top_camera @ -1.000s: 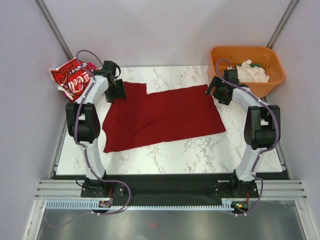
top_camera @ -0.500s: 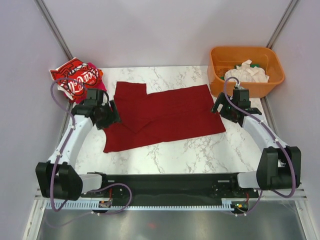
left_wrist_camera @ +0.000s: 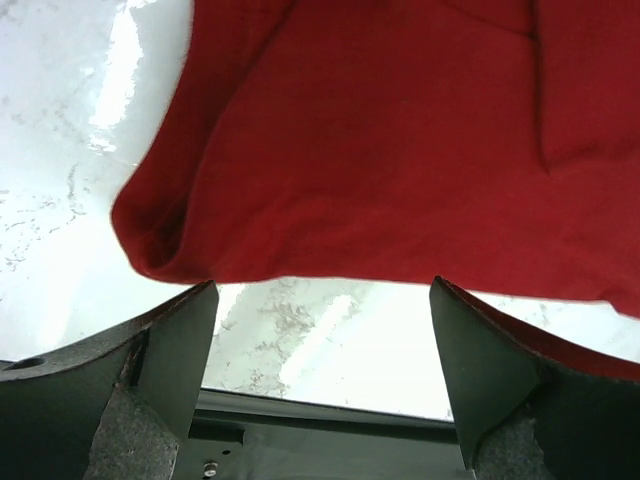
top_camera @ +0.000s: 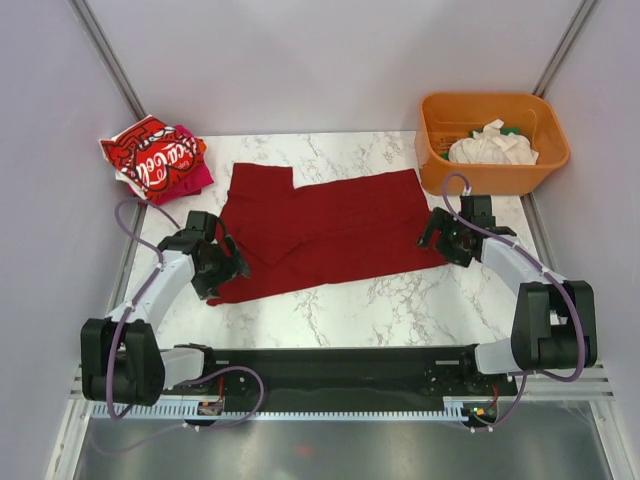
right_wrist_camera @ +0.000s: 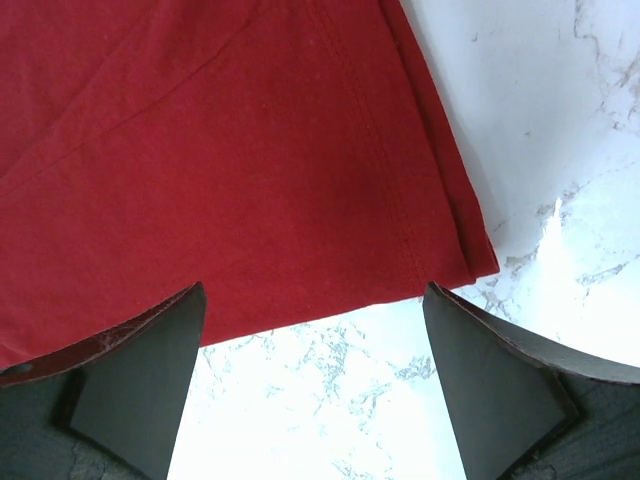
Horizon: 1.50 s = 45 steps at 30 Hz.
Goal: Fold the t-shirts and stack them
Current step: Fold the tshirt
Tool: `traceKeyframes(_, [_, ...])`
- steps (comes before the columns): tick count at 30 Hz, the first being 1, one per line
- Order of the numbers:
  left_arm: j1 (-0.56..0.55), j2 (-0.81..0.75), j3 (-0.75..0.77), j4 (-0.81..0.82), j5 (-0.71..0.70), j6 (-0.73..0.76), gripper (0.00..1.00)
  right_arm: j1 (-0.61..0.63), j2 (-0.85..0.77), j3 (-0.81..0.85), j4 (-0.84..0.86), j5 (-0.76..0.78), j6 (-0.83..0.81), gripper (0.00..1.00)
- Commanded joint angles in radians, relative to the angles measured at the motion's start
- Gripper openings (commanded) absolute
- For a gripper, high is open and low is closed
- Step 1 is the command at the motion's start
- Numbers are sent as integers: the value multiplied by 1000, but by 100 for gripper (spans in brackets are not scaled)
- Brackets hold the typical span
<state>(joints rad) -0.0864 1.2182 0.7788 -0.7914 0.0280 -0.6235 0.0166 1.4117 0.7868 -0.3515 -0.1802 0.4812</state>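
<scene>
Both arms have come back to the near hem of the dark red t-shirt, which lies flat at the middle of the marble table. The left gripper and right gripper are released, one at each near corner (probably ready to fold). The cloth is soft and matte. Far-left corner: the lettered bright red tee, folded.

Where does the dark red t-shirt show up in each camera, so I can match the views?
Top external: the dark red t-shirt lies spread out mid-table.
Left wrist: it fills the upper frame, with its near-left corner at lower left.
Right wrist: it fills the upper left, with its hemmed near-right corner at right.
Shared landmark: the white marble table shows beside the shirt's near edge in all three.
</scene>
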Motion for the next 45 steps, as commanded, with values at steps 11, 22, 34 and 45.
traceKeyframes(11, [16,75,-168,178,-148,-188,85,-50,9,-15,100,-19,26,98])
traceKeyframes(22, [37,53,-196,228,-174,-183,10,-67,-28,-153,163,44,117,89])
traceKeyframes(34, [85,41,-190,247,-100,-164,5,-67,-128,-262,148,-5,82,3])
traceKeyframes(45, [185,-189,-168,78,95,-200,3,-113,-354,-242,-102,67,103,0])
